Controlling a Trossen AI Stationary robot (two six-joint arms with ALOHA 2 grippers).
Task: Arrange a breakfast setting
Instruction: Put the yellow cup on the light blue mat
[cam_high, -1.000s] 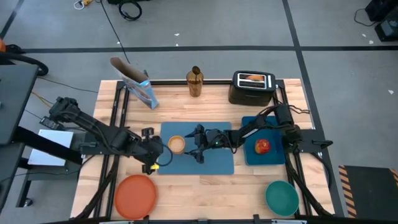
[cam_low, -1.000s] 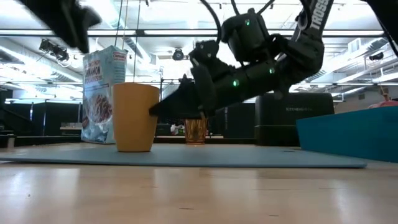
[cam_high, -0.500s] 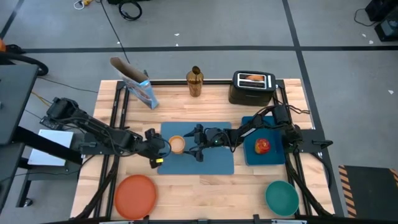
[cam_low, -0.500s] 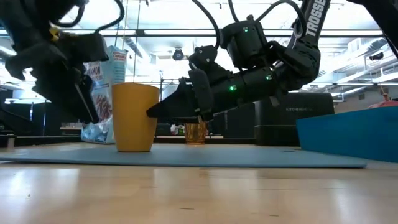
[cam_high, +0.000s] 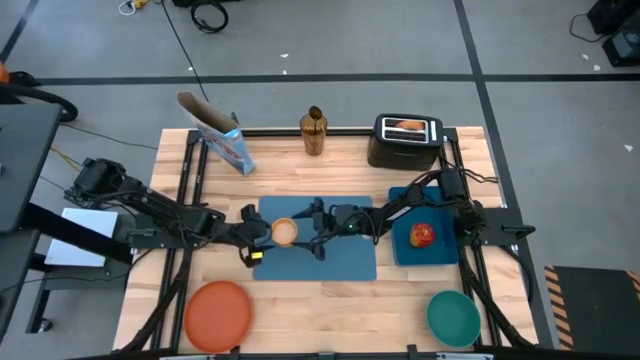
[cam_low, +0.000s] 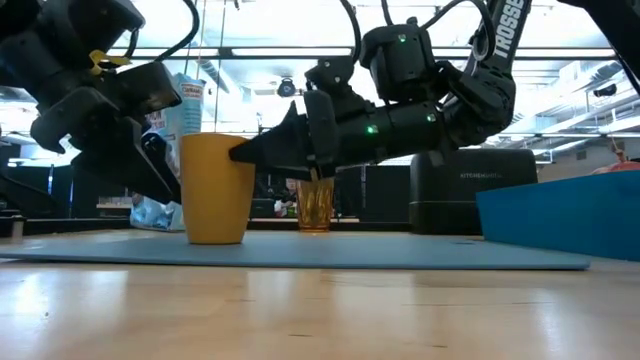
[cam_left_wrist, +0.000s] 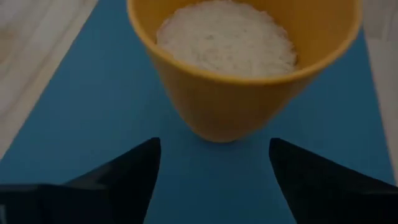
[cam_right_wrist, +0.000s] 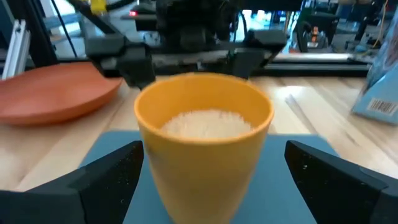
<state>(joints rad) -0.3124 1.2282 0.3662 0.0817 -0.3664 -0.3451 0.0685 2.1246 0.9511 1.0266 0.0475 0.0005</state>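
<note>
The small orange cup (cam_high: 285, 232), with something white inside, stands upright on its base at the left part of the blue placemat (cam_high: 335, 262). My left gripper (cam_high: 258, 238) is open just left of the cup, low over the mat. Its fingers (cam_left_wrist: 134, 171) stop short of the cup (cam_left_wrist: 242, 74). My right gripper (cam_high: 312, 232) reaches in from the right and is open. Its fingers (cam_right_wrist: 115, 171) stand on either side of the cup (cam_right_wrist: 205, 143), with gaps showing. The orange plate (cam_high: 217, 312) and teal bowl (cam_high: 453, 315) sit at the near edge.
A red apple (cam_high: 421, 234) lies in a blue tray (cam_high: 432, 256) right of the mat. At the far edge stand the cereal box (cam_high: 225, 140), an amber glass (cam_high: 313, 132) and a black toaster (cam_high: 408, 142) with toast in it. Bare wood lies between plate and bowl.
My left gripper has moved toward the table's right edge and come down, up to the cup's left side. My right gripper has stayed beside the cup, with its fingertips rising slightly. The cup has not moved.
</note>
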